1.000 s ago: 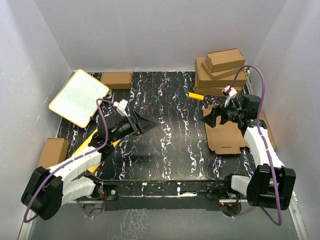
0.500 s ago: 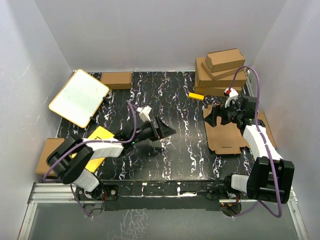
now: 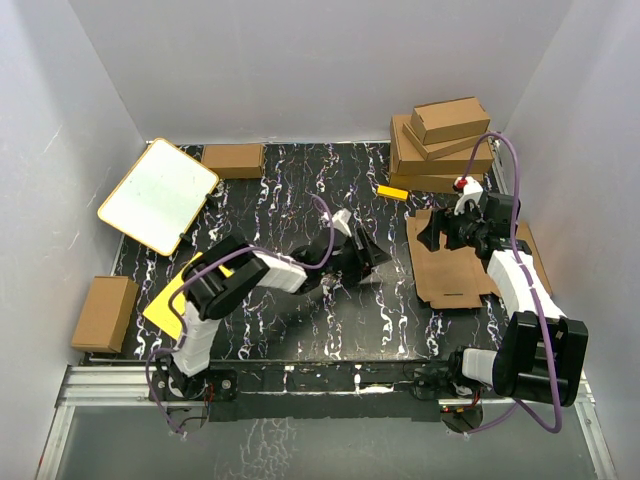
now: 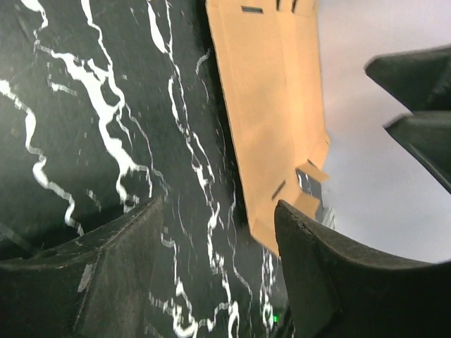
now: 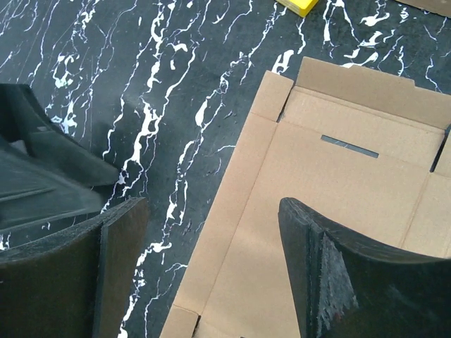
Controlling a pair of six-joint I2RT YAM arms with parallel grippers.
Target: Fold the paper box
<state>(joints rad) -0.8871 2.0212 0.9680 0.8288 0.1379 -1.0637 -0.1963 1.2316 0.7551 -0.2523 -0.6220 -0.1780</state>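
The paper box (image 3: 458,268) is a flat brown die-cut sheet with flaps and slits, lying on the right side of the black marbled table. My right gripper (image 3: 422,233) hovers open over the sheet's left edge; in the right wrist view its fingers straddle that edge of the paper box (image 5: 338,176), nothing between them (image 5: 211,225). My left gripper (image 3: 377,257) reaches across the middle of the table, open and empty, its tips a short way left of the sheet. In the left wrist view, the paper box (image 4: 271,105) lies ahead of the left gripper (image 4: 218,232).
A stack of closed brown boxes (image 3: 440,140) stands at the back right, with a small yellow block (image 3: 392,192) before it. A white board with an orange rim (image 3: 160,193) leans at the back left beside a brown box (image 3: 233,158). Another box (image 3: 105,312) and a yellow card (image 3: 172,302) lie at the left.
My left arm has swung from the left side across the table toward the sheet. Both grippers' jaws have narrowed somewhat. The right gripper has barely moved.
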